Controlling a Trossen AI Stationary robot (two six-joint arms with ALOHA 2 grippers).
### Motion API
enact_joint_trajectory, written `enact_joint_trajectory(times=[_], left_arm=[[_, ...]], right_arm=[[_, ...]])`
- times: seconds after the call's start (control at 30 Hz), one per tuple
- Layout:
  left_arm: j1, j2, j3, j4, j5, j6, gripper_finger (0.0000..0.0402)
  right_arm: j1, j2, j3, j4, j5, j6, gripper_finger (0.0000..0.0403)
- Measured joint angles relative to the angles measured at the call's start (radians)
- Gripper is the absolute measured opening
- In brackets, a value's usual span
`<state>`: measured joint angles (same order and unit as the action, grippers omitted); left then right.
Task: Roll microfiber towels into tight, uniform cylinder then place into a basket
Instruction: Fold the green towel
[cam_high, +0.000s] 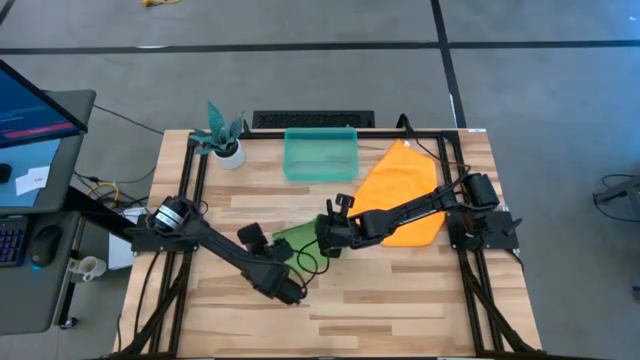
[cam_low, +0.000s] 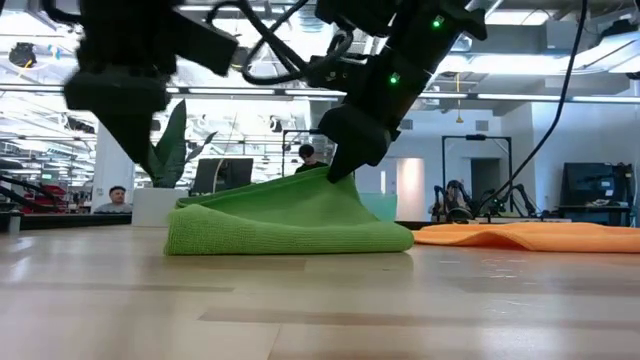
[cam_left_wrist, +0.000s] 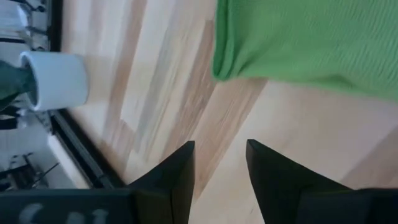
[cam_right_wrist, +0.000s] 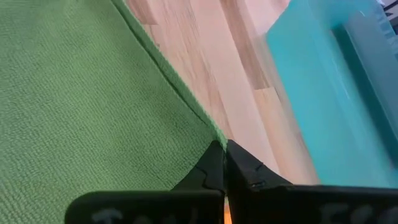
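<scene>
Right gripper (cam_right_wrist: 217, 163) is pinching an edge of the green towel (cam_low: 285, 225) near worktop centre, fingers clamped together on the cloth and lifting that edge into a low tent, as the low view shows. Left gripper (cam_left_wrist: 219, 165) is hovering just beside the towel's left side, fingers apart and holding nothing. Orange towel (cam_high: 400, 195) is lying flat at the right, partly under the right arm. Basket (cam_high: 321, 153) is sitting at the far edge, empty as far as the high view shows. No roll is formed yet; judgement: an early fold or roll start. Risks: the pinch is catching only a thin hem, so the cloth may be slipping out if pulled fast; with the left fingers not pinning the other side, the whole towel is likely to be dragging across the wood rather than rolling, giving a loose, uneven cylinder; the right arm sweeping over the orange towel could be bunching it. Worktop (cam_high: 400, 300) is pale wood planks in a black frame, with a potted plant (cam_high: 225, 140) at the far left corner. Beyond it, an open lab with monitors and people sitting far off.
</scene>
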<state>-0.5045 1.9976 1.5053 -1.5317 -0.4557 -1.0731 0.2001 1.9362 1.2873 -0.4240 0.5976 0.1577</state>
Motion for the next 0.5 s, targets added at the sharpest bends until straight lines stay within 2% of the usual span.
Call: enact_joint_trajectory(times=[0.3, 0.5], left_arm=[[-0.073, 0.0, 0.003, 0.031, -0.004, -0.069, 0.0137], [-0.085, 0.0, 0.003, 0.034, -0.069, -0.105, 0.0137]], right_arm=[[0.008, 0.0, 0.0, -0.005, -0.06, -0.005, 0.0073], [0.006, -0.001, 0.0, -0.014, -0.047, -0.008, 0.0119]])
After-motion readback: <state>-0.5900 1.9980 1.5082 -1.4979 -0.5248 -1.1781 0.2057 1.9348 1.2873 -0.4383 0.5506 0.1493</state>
